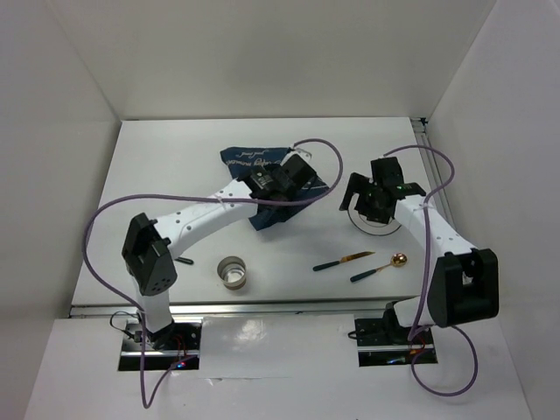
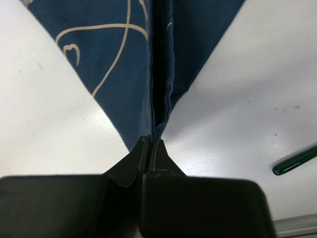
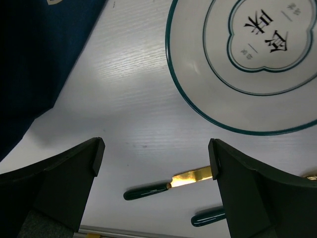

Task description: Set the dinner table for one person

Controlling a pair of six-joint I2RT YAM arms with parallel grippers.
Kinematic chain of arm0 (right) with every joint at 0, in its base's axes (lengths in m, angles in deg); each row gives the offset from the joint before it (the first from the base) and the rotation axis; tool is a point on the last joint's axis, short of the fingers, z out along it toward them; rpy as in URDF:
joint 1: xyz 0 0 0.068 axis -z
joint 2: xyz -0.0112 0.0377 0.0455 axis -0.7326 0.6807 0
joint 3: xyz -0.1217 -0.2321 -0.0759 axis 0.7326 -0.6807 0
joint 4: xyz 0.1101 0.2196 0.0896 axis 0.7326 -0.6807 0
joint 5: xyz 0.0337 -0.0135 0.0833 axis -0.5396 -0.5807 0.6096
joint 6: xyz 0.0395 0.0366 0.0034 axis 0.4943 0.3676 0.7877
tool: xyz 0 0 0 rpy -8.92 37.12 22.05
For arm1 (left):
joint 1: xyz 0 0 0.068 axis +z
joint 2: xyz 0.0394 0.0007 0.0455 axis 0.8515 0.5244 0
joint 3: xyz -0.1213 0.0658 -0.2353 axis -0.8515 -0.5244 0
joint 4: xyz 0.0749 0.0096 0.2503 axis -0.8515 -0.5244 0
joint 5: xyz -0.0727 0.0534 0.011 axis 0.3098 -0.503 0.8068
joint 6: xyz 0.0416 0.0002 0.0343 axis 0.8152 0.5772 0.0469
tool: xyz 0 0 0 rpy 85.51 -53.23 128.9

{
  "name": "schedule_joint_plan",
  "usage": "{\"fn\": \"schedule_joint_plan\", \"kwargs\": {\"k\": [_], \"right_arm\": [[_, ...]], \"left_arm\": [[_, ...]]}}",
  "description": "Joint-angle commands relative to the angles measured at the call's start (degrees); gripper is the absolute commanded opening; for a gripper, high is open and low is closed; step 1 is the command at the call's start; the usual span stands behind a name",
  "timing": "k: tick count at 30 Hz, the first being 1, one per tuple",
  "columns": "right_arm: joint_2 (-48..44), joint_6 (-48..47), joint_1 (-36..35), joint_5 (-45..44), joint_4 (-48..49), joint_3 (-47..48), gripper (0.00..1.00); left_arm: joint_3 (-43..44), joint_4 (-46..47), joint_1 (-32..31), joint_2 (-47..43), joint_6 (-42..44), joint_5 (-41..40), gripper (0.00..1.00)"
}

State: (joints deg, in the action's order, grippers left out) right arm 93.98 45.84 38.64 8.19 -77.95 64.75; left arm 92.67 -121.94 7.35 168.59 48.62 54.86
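We see left fingers [image 2: 131, 166] pinched on a corner of the limp, light mat [image 2: 114, 74] over the surface [image 2: 237, 99]; right fingers [image 3: 64, 168] gape wide by the fragile plate [image 3: 198, 64].

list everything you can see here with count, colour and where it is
dinner table: one, white, under everything
placemat: one, navy with pale drawings, far centre, bunched
plate: one, white with green rings, right of placemat
knife: one, green handle and gold blade, nearer than plate
spoon: one, green handle and gold bowl, just right of knife
cup: one, silvery grey, near centre-left
left gripper: one, black, shut on placemat
right gripper: one, black, open, above table by plate
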Motion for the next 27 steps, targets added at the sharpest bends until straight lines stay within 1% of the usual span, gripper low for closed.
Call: {"fn": "schedule_joint_plan", "kwargs": {"k": [1, 3, 5, 6, 7, 9, 10, 12, 14, 15, 16, 19, 21, 26, 27], "right_arm": [[2.7, -1.19, 0.3, 4.83, 4.17, 3.09, 1.0], [5.85, -1.71, 0.3, 6.15, 4.87, 5.02, 1.0], [8.49, -1.72, -1.54, 6.85, 5.4, 6.86, 1.0], [12.07, -1.72, -2.16, 6.16, 5.4, 9.4, 1.0], [14.28, -1.11, -2.77, 5.37, 3.57, 11.07, 1.0], [18.85, -0.23, -4.09, 4.22, 1.98, 16.51, 1.0], [22.71, 0.47, -4.1, 4.22, 1.97, 17.93, 1.0], [25.89, 1.26, -4.89, 2.99, 1.97, 21.45, 0.97], [30.02, 1.27, -5.5, 3.6, 2.76, 23.39, 0.95], [31.61, 1.88, -5.51, 4.3, 2.76, 26.01, 0.94], [34.84, 1.88, -5.51, 4.3, 1.46, 27.42, 0.94], [40.39, 2.5, -5.51, 5.44, -0.49, 32.44, 0.92], [41.9, 2.5, -5.51, 7.11, -1.19, 33.15, 0.92], [42.95, 4.6, -6.12, 7.12, 3.19, 31.4, 0.88], [42.96, 5.3, -6.12, 7.12, 3.72, 31.39, 0.86]], "left_arm": [[1.96, -2.96, 2.59, -4.45, -0.68, 2.11, 0.0], [1.96, -3.49, 5.3, -7.34, -1.3, 3.51, 0.0], [1.35, -3.49, 7.51, -9.46, -2.36, 6.41, 0.0], [0.13, -2.36, 9.96, -11.47, -3.05, 8.16, 0.0], [-0.67, -2.35, 10.85, -12.36, -3.06, 10.53, 0.0], [-2.6, -1.65, 11.91, -13.51, -3.59, 11.08, 0.0], [-3.22, -1.12, 12.52, -14.12, -4.2, 11.95, 0.0], [-4.8, -1.12, 13.31, -14.13, -4.81, 12.83, 0.0], [-5.68, -1.12, 13.32, -15.27, -5.52, 13.36, 0.0], [-6.73, -0.6, 13.93, -15.27, -6.48, 13.36, 0.0], [-7.26, -0.59, 14.46, -15.97, -7.01, 13.36, 0.0], [-8.06, -0.59, 15.08, -16.59, -8.15, 13.36, 0.0], [-8.06, -1.2, 15.08, -16.59, -8.16, 13.36, 0.0], [-9.11, -1.21, 16.3, -17.12, -8.69, 13.36, 0.0], [-9.11, -1.21, 16.31, -17.12, -8.69, 13.36, 0.0]]}}
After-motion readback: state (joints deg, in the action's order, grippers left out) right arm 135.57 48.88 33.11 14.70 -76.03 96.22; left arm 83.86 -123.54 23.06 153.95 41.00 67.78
